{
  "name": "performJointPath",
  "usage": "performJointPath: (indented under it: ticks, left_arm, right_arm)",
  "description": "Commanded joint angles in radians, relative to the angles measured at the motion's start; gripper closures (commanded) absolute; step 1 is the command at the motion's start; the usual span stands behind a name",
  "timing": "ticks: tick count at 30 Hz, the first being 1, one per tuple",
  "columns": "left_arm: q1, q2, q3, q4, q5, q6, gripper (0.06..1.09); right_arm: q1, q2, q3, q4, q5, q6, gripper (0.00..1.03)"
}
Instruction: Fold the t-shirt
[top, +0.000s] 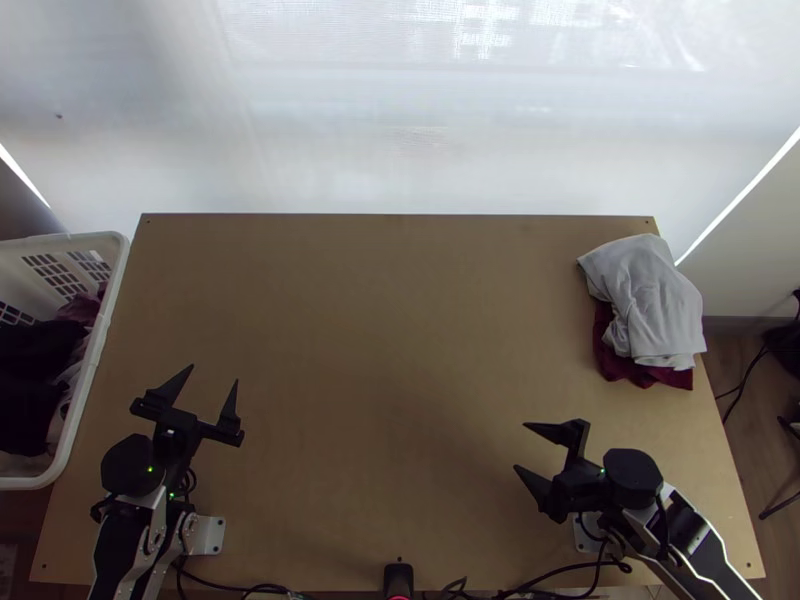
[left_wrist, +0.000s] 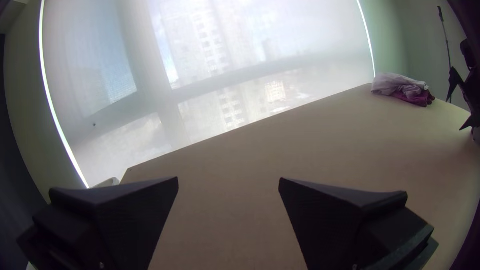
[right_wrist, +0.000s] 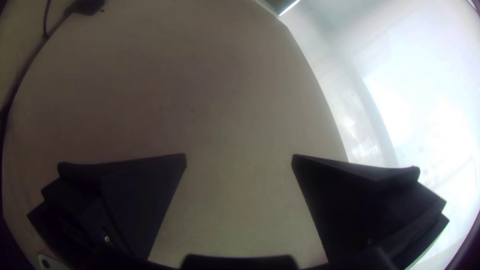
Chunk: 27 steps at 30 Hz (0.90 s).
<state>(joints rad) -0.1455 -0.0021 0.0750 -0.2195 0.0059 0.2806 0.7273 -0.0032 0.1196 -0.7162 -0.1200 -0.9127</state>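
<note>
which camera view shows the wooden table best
The top view: it looks steeply down on the table, with all four corners in sight. The left wrist view shows its surface at a low slant, with the pile of cloths near a corner. The right wrist view shows part of its surface, edges bent.

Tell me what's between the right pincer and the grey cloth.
From the right pincer: bare table, then dark red cloth peeking out beneath the grey cloth, in the top view.
</note>
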Motion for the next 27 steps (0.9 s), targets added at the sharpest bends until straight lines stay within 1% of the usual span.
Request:
performJointPath:
  ticks: [1,21,27]
  left_arm:
    - [0.0,0.001,0.0,0.0,0.0,0.0,0.11]
    - [0.0,0.001,0.0,0.0,0.0,0.0,0.11]
    - [0.0,0.001,0.0,0.0,0.0,0.0,0.11]
  right_arm:
    - [0.0,0.0,0.0,-0.015,0.0,0.0,0.05]
    - [0.001,0.0,0.0,-0.015,0.0,0.005,0.05]
    - [0.02,0.0,0.0,-0.015,0.0,0.005,0.05]
